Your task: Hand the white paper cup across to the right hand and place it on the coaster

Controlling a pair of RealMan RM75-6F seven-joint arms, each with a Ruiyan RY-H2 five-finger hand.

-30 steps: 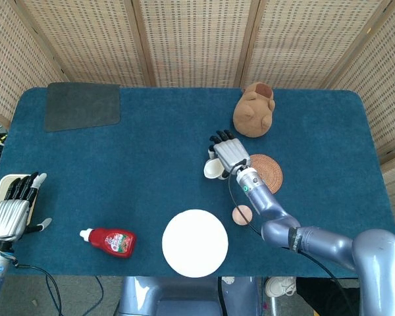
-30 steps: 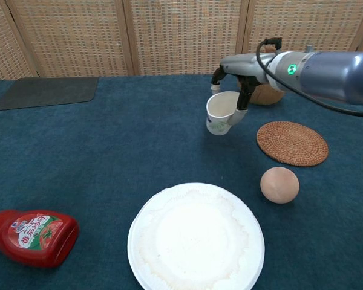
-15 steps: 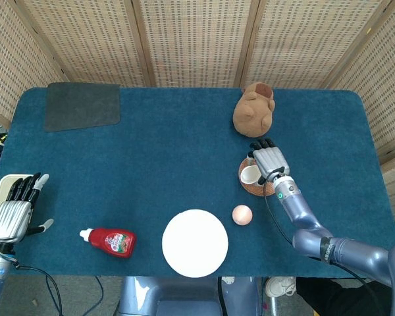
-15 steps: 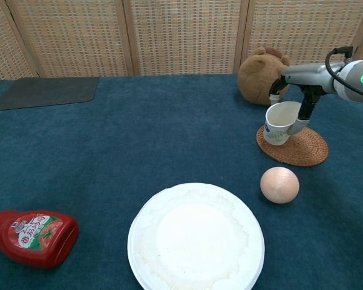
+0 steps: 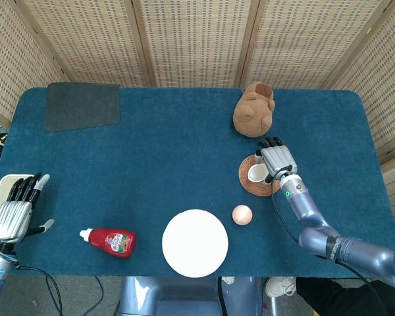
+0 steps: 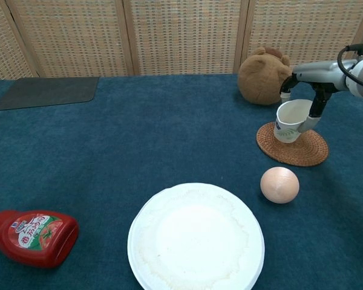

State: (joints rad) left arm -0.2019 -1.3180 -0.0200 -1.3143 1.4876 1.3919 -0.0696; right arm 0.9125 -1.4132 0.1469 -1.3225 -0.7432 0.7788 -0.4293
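Blue table (image 5: 151, 151): one white paper cup (image 6: 290, 119) gripped by right hand (image 5: 278, 160) over one coaster (image 6: 293, 151); left hand (image 5: 14, 209) empty, fingers spread.

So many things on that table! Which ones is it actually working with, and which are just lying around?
In use: paper cup, held by the right robot hand over the woven coaster.

Just lying there: stuffed bear, ketchup bottle, paper plate, round ball, dark mat. The left robot hand is idle.

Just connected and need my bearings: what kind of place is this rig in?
Probably a lab or demo tabletop, not a real kitchen: a blue-carpeted table, woven screen panels around it, and unrelated props such as a plush bear and ketchup bottle.
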